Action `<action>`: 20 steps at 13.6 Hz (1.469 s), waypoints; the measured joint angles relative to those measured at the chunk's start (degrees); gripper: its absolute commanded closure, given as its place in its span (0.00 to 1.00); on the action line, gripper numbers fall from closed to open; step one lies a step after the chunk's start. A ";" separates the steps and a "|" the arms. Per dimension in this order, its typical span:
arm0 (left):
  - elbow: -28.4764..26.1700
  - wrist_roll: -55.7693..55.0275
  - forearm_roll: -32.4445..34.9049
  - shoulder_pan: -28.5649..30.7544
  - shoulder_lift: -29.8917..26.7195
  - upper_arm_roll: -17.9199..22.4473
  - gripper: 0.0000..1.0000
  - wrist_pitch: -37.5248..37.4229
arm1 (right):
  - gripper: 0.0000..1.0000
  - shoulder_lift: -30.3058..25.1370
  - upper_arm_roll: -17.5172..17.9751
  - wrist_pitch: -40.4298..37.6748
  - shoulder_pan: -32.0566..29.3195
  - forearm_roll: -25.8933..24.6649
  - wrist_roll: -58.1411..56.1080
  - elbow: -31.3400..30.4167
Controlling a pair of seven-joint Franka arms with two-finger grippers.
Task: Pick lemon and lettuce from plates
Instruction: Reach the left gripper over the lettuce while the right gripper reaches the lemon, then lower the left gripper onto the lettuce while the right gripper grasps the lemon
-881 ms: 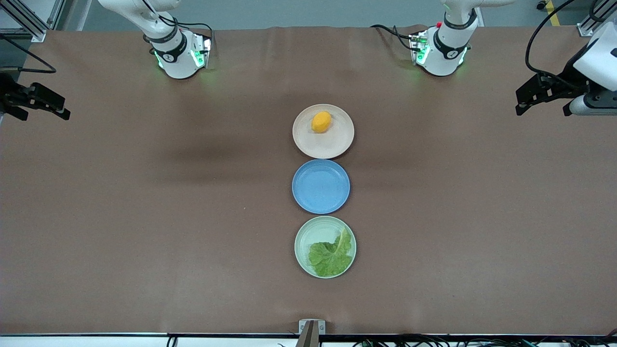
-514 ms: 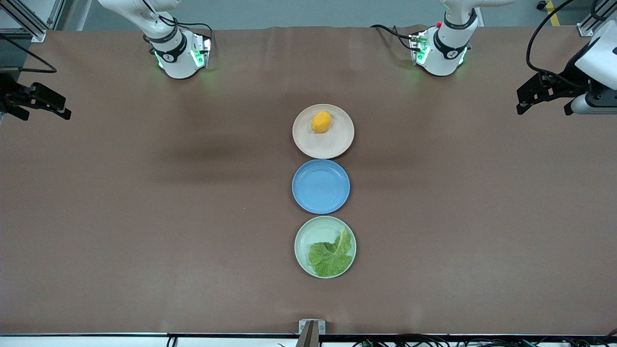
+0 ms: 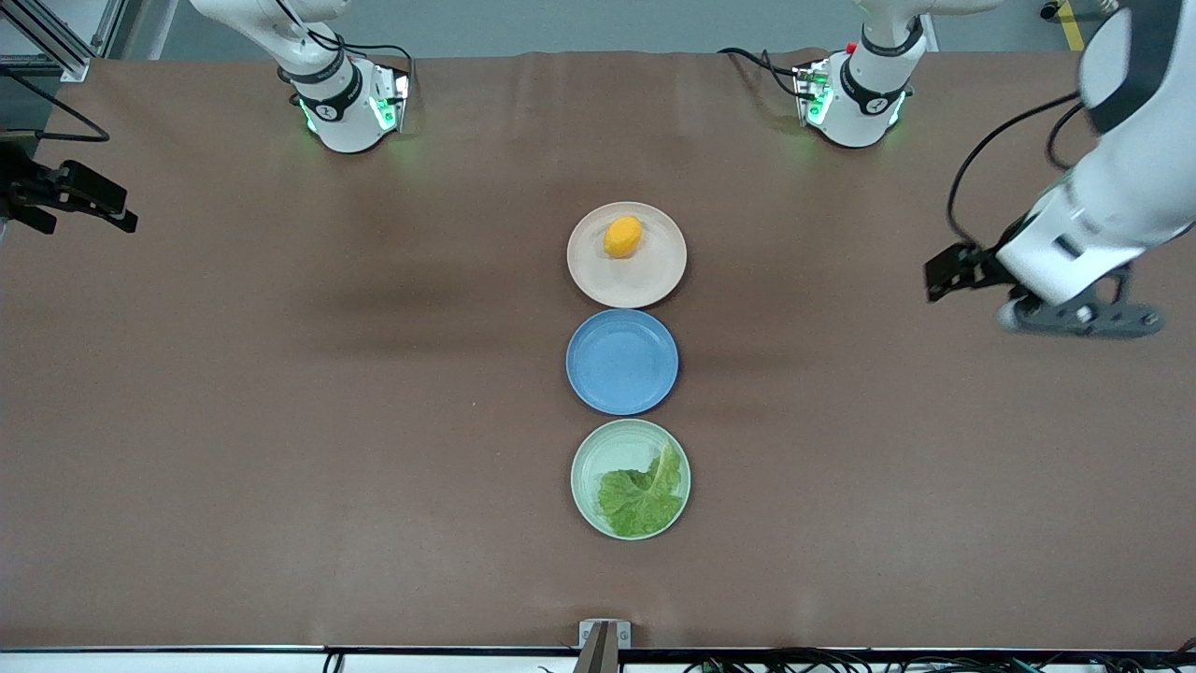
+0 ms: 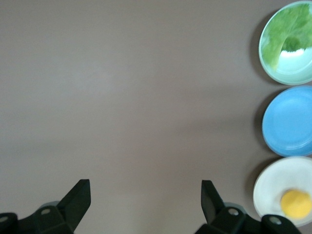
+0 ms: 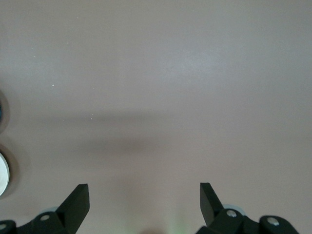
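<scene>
The lemon [image 3: 622,236] lies on the beige-pink plate [image 3: 645,280], the plate nearest the robots' bases. The lettuce [image 3: 640,495] lies in the mint green plate [image 3: 598,458], nearest the front camera. My left gripper [image 3: 937,278] hangs open over bare table toward the left arm's end, well apart from the plates. The left wrist view shows its open gripper [image 4: 145,195] empty, with the lemon [image 4: 296,203] and lettuce [image 4: 285,29] at one edge. My right gripper [image 3: 117,210] waits open over the right arm's end of the table, and the right wrist view shows it [image 5: 145,197] empty.
An empty blue plate [image 3: 622,362] sits between the two task plates, all three in one row down the middle of the brown table [image 3: 280,421]. A small metal bracket [image 3: 604,636] sits at the table's front edge.
The left arm has swung in from the table's end toward the plates and come lower. The right arm, plates, lemon and lettuce have not moved.
</scene>
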 measured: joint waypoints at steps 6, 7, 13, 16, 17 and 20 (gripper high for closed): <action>2.49 -3.06 0.00 -8.39 14.48 -0.21 0.00 17.50 | 0.00 9.06 -0.09 4.51 0.01 -0.10 -0.01 0.25; 3.59 -3.61 0.00 -9.35 16.85 -0.24 0.00 19.94 | 0.00 11.68 0.01 5.25 0.25 -0.04 0.03 0.58; 6.93 -3.81 0.05 -17.00 29.32 0.00 0.01 35.70 | 0.00 14.79 0.81 6.85 14.29 2.49 29.11 0.10; 7.09 -3.80 1.73 -19.12 35.07 1.02 0.04 44.73 | 0.00 14.79 1.09 12.17 24.24 4.36 46.41 -3.23; 7.17 -3.80 1.96 -20.29 36.87 1.91 0.06 48.49 | 0.00 14.79 1.13 14.30 27.67 4.51 51.72 -4.31; 7.52 -3.80 1.98 -22.09 40.69 3.17 0.10 55.91 | 0.00 14.89 1.20 22.64 38.29 4.68 66.18 -8.45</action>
